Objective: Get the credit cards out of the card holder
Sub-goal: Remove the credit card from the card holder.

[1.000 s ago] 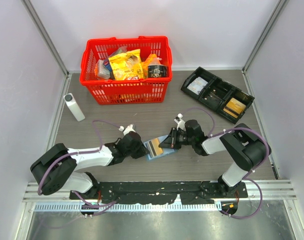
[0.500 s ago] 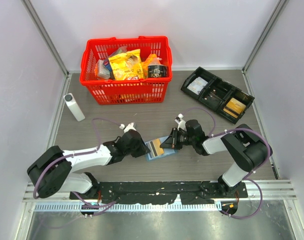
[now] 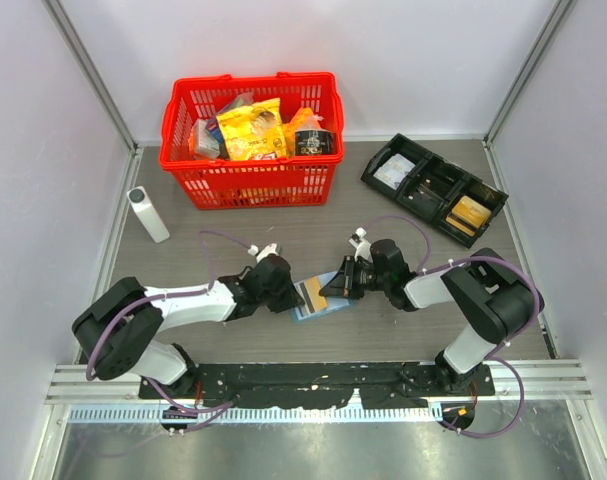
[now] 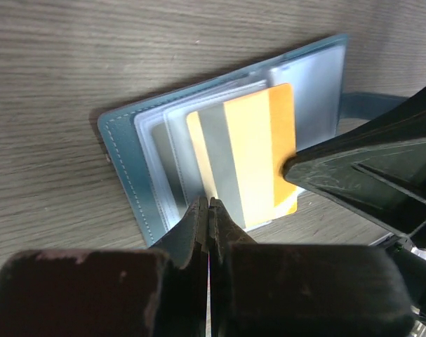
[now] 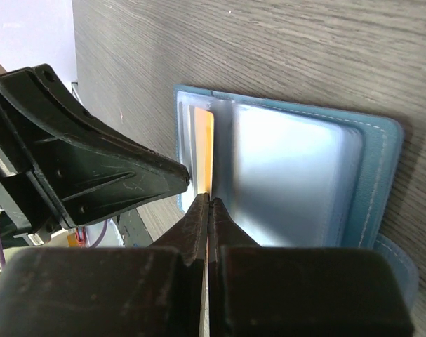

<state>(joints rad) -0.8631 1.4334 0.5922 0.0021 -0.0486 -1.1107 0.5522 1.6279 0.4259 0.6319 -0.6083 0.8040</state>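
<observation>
The blue card holder [image 3: 323,302] lies open on the table between my two grippers; it also shows in the left wrist view [image 4: 125,137] and the right wrist view [image 5: 381,161]. A tan-gold credit card [image 3: 309,293] with a grey stripe lies on its clear sleeves, partly out past their near edge [image 4: 251,154]. My left gripper [image 3: 286,290] is shut, its tips [image 4: 210,205] at the card's near left corner. My right gripper [image 3: 335,285] is shut, its tips [image 5: 209,200] against the card's opposite edge [image 5: 207,151]. I cannot tell whether either pinches the card.
A red basket [image 3: 251,180] full of packets stands at the back. A black compartment tray [image 3: 433,188] holding small items sits at the back right. A white upright bottle [image 3: 148,213] stands at the left. Metal frame rails run along both sides.
My left gripper has moved right, up to the card holder's left edge, and its arm has swung. The right arm and the card holder have stayed put.
</observation>
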